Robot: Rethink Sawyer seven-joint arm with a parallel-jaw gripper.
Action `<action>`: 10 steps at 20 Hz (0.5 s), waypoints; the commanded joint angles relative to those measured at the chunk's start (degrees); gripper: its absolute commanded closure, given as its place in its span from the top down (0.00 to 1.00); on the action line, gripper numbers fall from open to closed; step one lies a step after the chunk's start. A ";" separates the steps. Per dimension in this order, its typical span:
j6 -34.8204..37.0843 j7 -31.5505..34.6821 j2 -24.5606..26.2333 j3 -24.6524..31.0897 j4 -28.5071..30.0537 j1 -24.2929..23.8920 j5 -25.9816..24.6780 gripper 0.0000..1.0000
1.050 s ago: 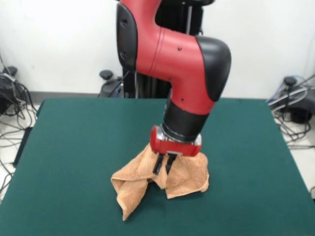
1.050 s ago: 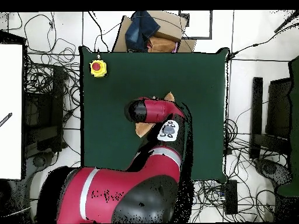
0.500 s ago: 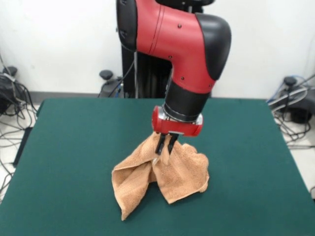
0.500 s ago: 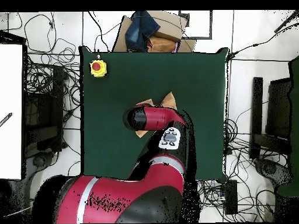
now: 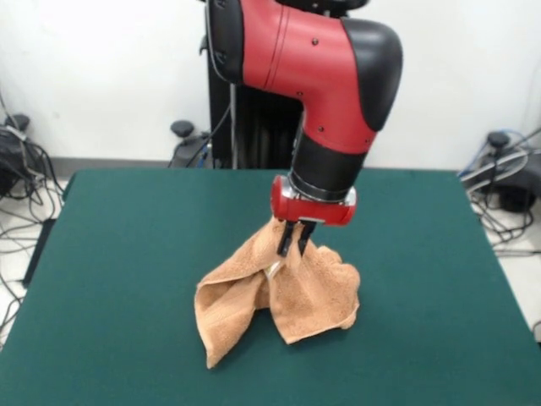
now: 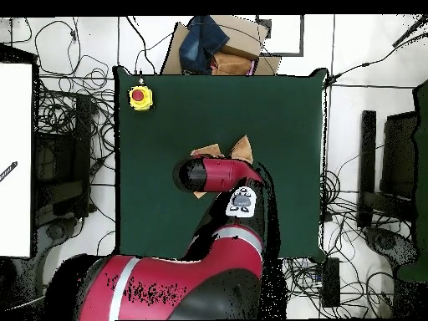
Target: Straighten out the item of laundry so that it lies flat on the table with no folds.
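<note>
I see open green table on every side of the bunched towel near its middle, with only the yellow box with a red button standing by one corner and the arm blocking above the towel.

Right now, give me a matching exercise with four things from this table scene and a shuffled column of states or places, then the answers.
Things:
1. towel
2. end effector
3. yellow box with a red button
4. table

States or places:
A. near a corner of the table, away from the cloth
B. covered in dark green cloth
C. shut on a pinch of fabric
D. bunched and folded, top lifted, lower part on the table

Pairs: 1-D, 2-C, 3-A, 4-B
</note>
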 commanded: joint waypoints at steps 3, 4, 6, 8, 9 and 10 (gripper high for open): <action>4.54 3.01 -2.79 6.53 5.17 -0.39 -2.65 0.00; 5.03 2.66 -3.70 6.76 5.67 -0.43 -2.70 0.00; 6.21 2.32 -5.65 6.96 6.81 -0.42 -2.56 0.00; 7.69 1.94 -7.73 6.97 7.84 -0.25 -2.42 0.00; 8.30 1.84 -8.83 7.00 8.47 -0.17 -2.33 0.00; 9.09 1.76 -9.95 6.97 9.08 0.00 -2.21 0.00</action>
